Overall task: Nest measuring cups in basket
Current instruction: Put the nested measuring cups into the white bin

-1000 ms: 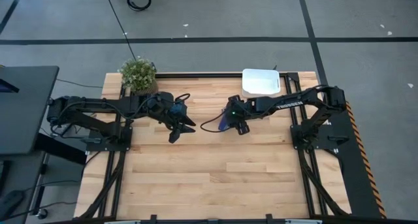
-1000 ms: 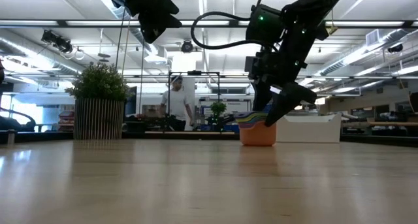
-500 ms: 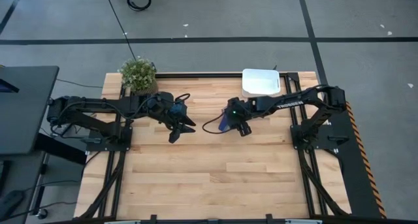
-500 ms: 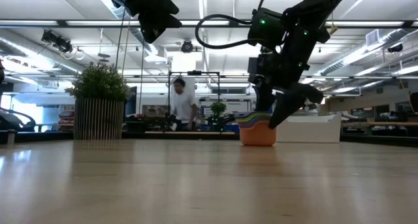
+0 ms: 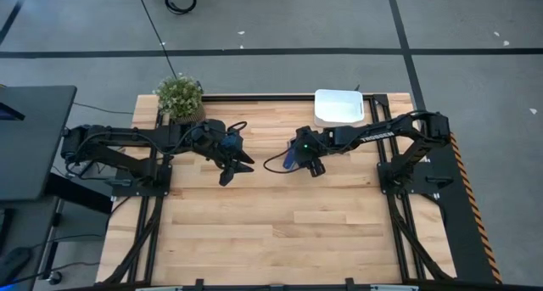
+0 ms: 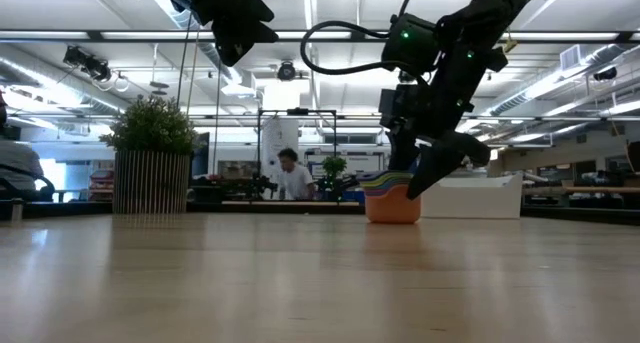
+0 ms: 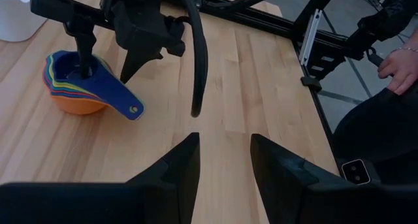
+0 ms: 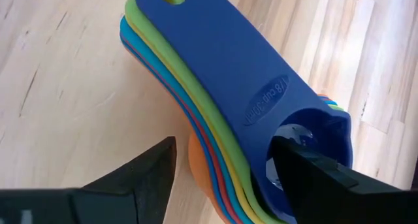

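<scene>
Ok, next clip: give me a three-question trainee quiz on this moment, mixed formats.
1. True or false: the nested measuring cups sit inside the white basket.
2. Which pincer is at the cup stack: A) left pincer B) right pincer?
3. Fill in: the topmost cup's handle is coloured ____.

Key: 1 false, the stack stands on the wooden table, apart from the basket. 2 B, one finger in the top cup, one outside; the left hangs raised beside it. 3 blue.

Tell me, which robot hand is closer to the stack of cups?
The right. The right gripper is down at the stack of cups, one finger inside the top blue cup and one outside it. The left gripper hangs open above bare table, well off to the side.
</scene>
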Action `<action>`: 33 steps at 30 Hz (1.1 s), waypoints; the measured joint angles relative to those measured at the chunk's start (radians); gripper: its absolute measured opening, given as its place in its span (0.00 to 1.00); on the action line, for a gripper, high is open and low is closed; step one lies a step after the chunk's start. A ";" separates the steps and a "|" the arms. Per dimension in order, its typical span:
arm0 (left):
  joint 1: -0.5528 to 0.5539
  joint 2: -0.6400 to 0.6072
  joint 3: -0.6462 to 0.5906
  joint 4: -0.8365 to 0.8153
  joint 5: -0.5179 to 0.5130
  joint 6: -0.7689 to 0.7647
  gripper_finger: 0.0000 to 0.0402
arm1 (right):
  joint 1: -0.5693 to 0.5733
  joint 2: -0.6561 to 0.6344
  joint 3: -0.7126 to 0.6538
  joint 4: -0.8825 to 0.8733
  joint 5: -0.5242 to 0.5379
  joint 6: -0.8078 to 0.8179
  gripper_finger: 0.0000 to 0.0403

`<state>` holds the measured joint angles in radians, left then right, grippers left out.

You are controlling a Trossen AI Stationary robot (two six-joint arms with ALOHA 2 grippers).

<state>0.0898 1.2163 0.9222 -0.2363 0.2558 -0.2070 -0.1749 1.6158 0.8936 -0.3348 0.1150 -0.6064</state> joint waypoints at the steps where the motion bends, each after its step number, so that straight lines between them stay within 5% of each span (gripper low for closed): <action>1: 0.000 0.000 0.000 0.000 0.000 0.000 0.35 | 0.000 0.000 0.000 0.000 0.000 0.000 0.64; 33: 0.000 0.000 0.000 0.000 0.000 0.000 0.35 | 0.000 0.002 -0.001 -0.002 -0.005 0.000 0.35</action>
<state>0.0898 1.2163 0.9222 -0.2362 0.2557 -0.2066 -0.1753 1.6176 0.8925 -0.3370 0.1101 -0.6064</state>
